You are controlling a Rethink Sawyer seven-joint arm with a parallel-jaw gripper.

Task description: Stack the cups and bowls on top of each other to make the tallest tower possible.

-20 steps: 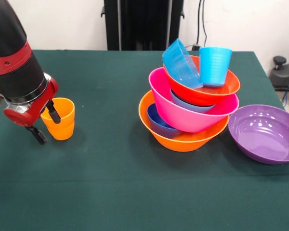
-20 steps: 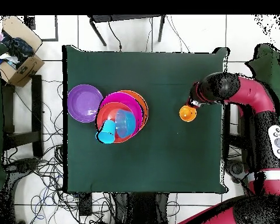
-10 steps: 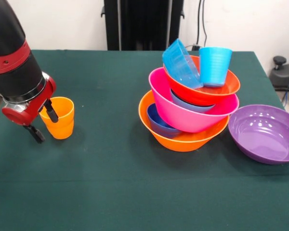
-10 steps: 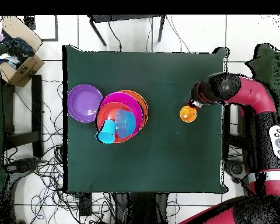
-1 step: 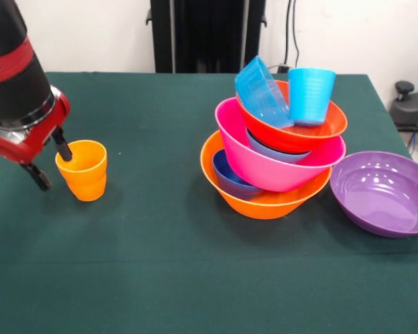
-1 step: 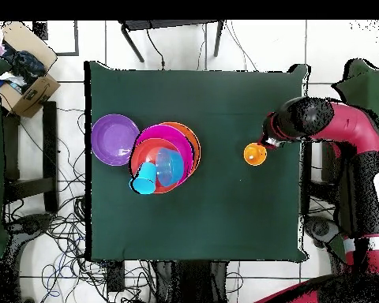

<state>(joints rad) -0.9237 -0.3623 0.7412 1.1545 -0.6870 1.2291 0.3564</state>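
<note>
Fingers of the gripper (image 5: pixel 44 158) are standing spread apart and empty, one tip just beside the orange cup (image 5: pixel 83 170), the other clear of it on the outer side. Compared with a second ago, the gripper is sitting higher and farther from the cup, which is remaining upright on the table (image 5: pixel 160 278). This is suggesting a retreat or re-approach, with no grasp yet made. The tower (image 5: pixel 275 149) is leaning well apart from the cup, its large orange bowl (image 5: pixel 265 203) carrying pink and red-orange bowls and the light blue cup (image 5: pixel 310 95). The purple bowl (image 5: pixel 384 193) is waiting just beside it.
</note>
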